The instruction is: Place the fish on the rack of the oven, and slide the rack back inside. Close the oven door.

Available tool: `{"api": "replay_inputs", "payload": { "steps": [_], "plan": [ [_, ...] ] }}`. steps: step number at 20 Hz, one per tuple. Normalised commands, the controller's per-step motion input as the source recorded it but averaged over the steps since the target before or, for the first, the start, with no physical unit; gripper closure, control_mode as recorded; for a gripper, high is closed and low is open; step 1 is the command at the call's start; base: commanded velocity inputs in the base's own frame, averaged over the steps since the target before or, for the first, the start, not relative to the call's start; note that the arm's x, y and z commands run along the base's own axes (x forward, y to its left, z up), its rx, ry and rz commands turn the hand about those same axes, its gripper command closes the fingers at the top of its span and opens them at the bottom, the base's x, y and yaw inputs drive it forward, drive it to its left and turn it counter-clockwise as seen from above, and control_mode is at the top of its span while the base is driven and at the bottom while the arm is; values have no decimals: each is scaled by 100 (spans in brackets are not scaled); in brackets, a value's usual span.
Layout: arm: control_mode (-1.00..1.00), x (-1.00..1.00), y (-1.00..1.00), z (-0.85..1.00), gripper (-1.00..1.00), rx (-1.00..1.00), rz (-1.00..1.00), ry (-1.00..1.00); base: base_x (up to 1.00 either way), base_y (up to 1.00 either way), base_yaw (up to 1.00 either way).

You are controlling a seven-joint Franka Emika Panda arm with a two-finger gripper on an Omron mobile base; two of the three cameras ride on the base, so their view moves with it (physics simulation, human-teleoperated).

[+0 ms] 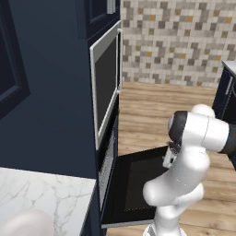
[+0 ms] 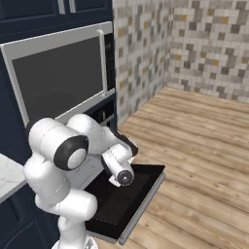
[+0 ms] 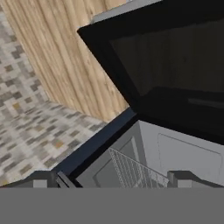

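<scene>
Jaws [image 3: 113, 178] standing wide apart, holding nothing, pointing into the oven [image 3: 175, 148] mouth. The rack [image 3: 133, 170] is showing just past the fingertips, at 12 o'clock from them, its wire bars lying inside the grey cavity. The oven door [image 2: 131, 194] is hanging fully dropped over the wood floor [image 2: 204, 146], below the arm. The fish I cannot find. On the marble table [image 1: 50, 193] something pale and round [image 1: 25, 226] is sitting at 7 o'clock.

Risk, as I judge it: reaching deeper with the wrist low, the hand could be catching the door edge or jamming fingers through the rack bars.
</scene>
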Motion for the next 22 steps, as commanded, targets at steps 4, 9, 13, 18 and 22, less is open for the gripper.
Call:
{"api": "replay_inputs", "payload": {
  "steps": [4, 9, 13, 18, 22],
  "plan": [
    [-100, -43, -70, 100, -100, -2, 0, 34, 0, 0, 0],
    [-100, -82, -89, 51, -100, 0, 0, 21, 0, 0, 0],
    [-100, -88, -100, 23, -100, 0, 0, 11, 0, 0, 0],
    [-100, -75, -100, 24, -100, 0, 0, 6, 0, 0, 0],
    [-100, -24, -96, 2, -100, 3, 0, 1, 0, 0, 0]
  ]
}}
